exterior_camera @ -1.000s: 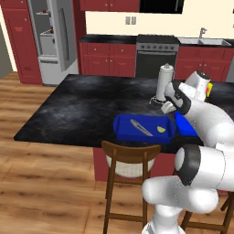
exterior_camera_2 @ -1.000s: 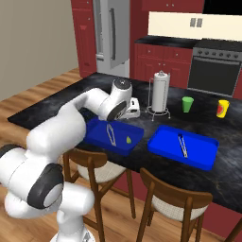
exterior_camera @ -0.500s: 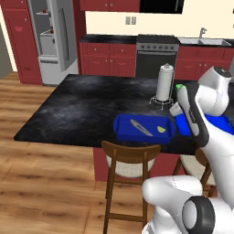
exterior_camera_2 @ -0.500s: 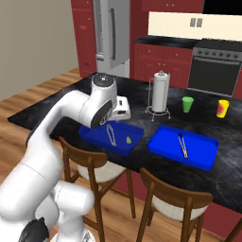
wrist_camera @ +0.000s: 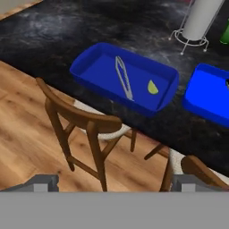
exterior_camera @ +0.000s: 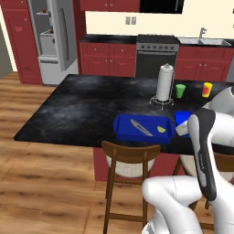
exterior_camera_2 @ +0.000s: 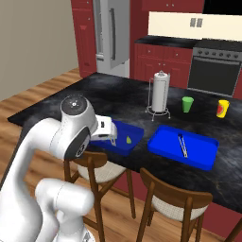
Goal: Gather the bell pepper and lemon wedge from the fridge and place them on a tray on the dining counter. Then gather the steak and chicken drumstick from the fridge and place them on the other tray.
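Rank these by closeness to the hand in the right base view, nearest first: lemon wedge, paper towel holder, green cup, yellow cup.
Measured from the hand, open over the near tray's left end:
1. Lemon wedge, just right of it, in the near tray.
2. Paper towel holder, behind, mid-counter.
3. Green cup, farther right.
4. Yellow cup, far right.

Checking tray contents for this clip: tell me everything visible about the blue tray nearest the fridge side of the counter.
The glossy blue rectangular tray looks like plastic, shallow with raised walls and rounded corners. It lies flat on the black marbled dining counter near its front edge, above a brown wooden stool. Inside lie a slim grey utensil set diagonally and a small yellow lemon wedge, apart from each other. A second blue tray sits beside it, not touching.
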